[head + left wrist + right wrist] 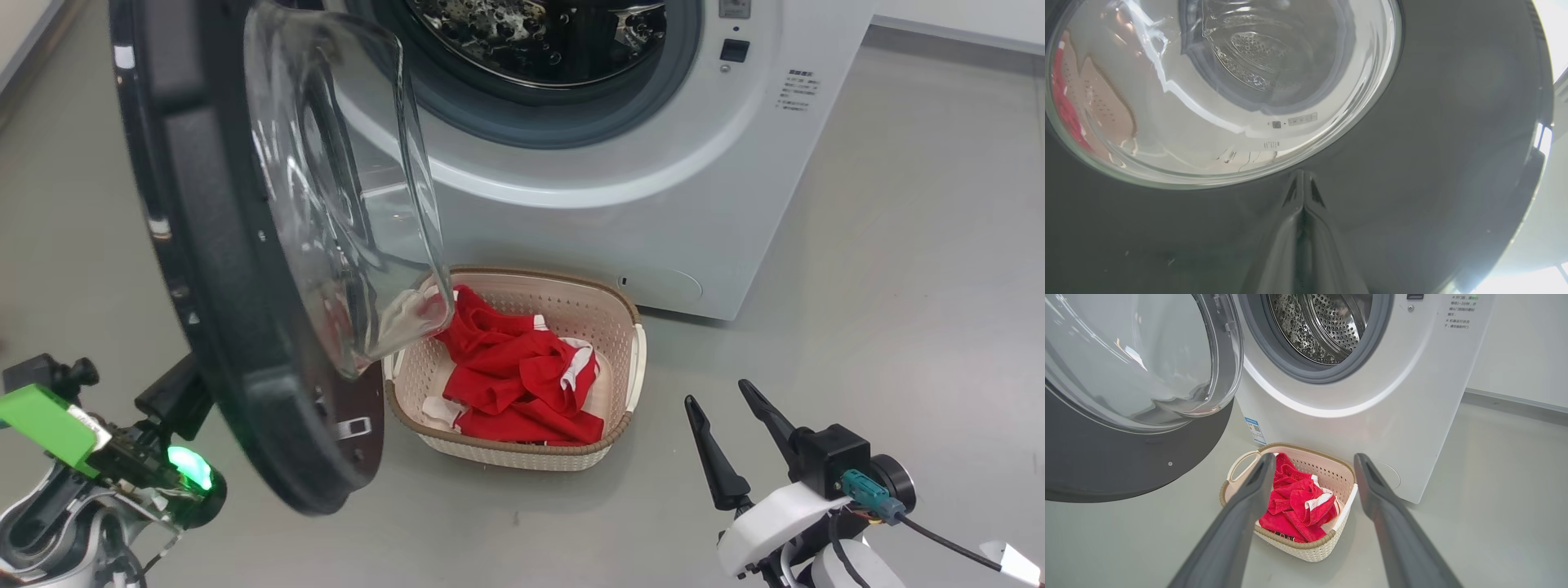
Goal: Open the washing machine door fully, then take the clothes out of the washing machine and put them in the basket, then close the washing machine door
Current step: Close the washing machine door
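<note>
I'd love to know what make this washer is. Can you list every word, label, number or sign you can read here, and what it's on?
No brand, word or number reads clearly.
Chinese print, a few small lines on the washing machine front, right of the drum opening: too small to quote.
Blue label sticker, low on the same front beside the basket: it carries a square code, and its print is too blurred to read.
</note>
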Controlling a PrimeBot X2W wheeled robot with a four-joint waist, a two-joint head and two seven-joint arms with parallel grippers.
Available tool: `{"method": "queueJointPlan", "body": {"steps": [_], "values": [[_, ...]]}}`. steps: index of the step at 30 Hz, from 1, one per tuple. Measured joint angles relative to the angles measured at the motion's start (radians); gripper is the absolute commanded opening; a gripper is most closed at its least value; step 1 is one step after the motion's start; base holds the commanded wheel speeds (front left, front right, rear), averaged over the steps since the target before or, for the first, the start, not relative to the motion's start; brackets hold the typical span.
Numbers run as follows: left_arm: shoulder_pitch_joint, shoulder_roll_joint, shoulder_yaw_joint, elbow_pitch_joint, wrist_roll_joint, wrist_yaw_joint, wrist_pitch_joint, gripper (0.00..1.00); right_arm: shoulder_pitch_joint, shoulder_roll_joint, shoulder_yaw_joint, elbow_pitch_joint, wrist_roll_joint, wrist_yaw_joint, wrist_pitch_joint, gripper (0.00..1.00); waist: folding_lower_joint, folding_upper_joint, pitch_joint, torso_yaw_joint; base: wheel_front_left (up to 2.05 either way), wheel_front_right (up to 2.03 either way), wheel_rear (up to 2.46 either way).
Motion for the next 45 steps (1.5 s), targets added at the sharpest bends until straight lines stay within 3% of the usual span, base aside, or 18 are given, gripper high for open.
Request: {"method": "queueJointPlan", "body": {"steps": [11, 22, 45], "values": [[0.002, -0.082, -0.045, -0.09, 0.017, 0.0, 0.024, 0.0, -0.005, 0.002, 0.005, -0.001, 0.002, -0.002, 0.0, 1.0, 0.0, 0.0, 0.019, -0.109, 0.0, 0.0, 0.0], [-0.06, -0.129, -0.042, -0.118, 0.089, 0.0, -0.073, 0.0, -0.02, 0.005, 0.004, -0.009, 0.009, -0.01, 0.0, 1.0, 0.0, 0.0, 0.046, -0.24, 0.0, 0.0, 0.0], [-0.323, -0.146, -0.041, -0.048, 0.205, 0.0, -0.252, 0.0, -0.077, 0.01, -0.007, -0.04, 0.037, -0.018, 0.0, 1.0, 0.0, 0.0, 0.162, -0.478, 0.0, 0.0, 0.0]]}}
